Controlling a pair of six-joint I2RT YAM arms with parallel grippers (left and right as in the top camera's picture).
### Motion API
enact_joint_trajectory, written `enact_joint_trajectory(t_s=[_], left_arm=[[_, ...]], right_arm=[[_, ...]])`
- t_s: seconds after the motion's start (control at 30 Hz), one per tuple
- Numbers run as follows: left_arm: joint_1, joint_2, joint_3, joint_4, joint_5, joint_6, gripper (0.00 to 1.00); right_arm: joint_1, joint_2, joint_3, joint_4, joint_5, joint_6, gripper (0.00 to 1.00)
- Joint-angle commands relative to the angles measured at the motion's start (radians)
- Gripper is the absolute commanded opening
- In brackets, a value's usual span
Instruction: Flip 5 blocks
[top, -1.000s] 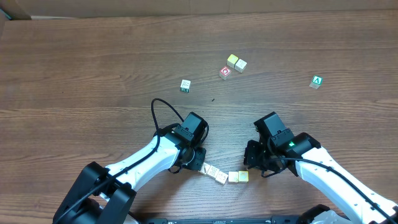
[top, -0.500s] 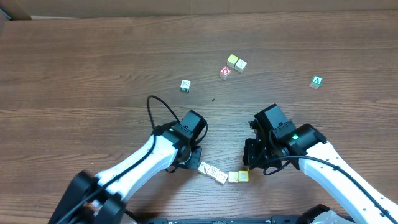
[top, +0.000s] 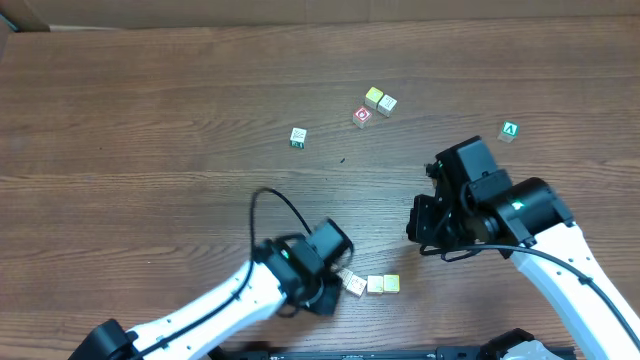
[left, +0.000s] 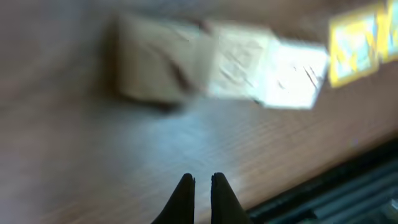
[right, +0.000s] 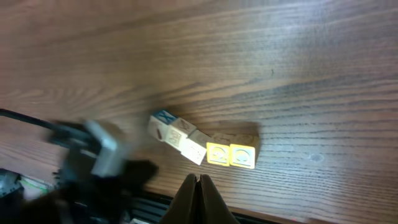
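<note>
Several small blocks lie in a touching row near the table's front edge. In the right wrist view the row runs from a blue-marked block (right: 163, 119) through cream blocks (right: 194, 146) to two yellow blocks (right: 242, 155). From overhead only four blocks (top: 375, 284) of that row show; the left arm covers the other. My left gripper (left: 202, 179) is shut and empty, hovering just in front of the blurred row (left: 239, 59). My right gripper (right: 198, 179) is shut and empty, raised above and to the right of the row (top: 428, 235).
Further back lie a pair of pale cubes (top: 380, 100), a red-marked cube (top: 362, 116), a green-marked cube (top: 298, 137) and a green "A" cube (top: 510, 131). The table's front edge (right: 280, 214) runs just below the row. The blurred left arm (right: 93, 155) sits left of the row.
The left arm has swung toward the front edge and now covers the row's left end. The right arm has drawn up and to the right, away from the row. Both grippers stayed shut.
</note>
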Motion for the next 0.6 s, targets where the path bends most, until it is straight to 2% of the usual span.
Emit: enact_joint_trajectory(t_s=[0.0, 0.1, 0.3, 0.4, 0.57], left_arm=[[-0.095, -0.004, -0.031, 0.038, 0.057, -0.122, 0.04], [-0.147, -0.004, -0.034, 0.066, 0.055, -0.157, 0.04], [-0.14, -0.004, -0.034, 0.112, -0.004, -0.181, 0.04], [-0.117, -0.004, -0.033, 0.135, -0.011, -0.185, 0.04], [-0.066, -0.006, -0.016, 0.133, -0.026, -0.185, 0.04]], right_arm=[[-0.019, -0.018, 0.045, -0.016, 0.014, 0.028, 0.04], [-0.035, -0.017, 0.044, -0.032, 0.014, 0.029, 0.04], [-0.035, 0.012, 0.019, -0.076, 0.092, 0.074, 0.04], [-0.031, 0.045, -0.041, -0.002, 0.048, -0.001, 0.04], [-0.019, 0.109, -0.135, 0.13, 0.032, -0.009, 0.04]])
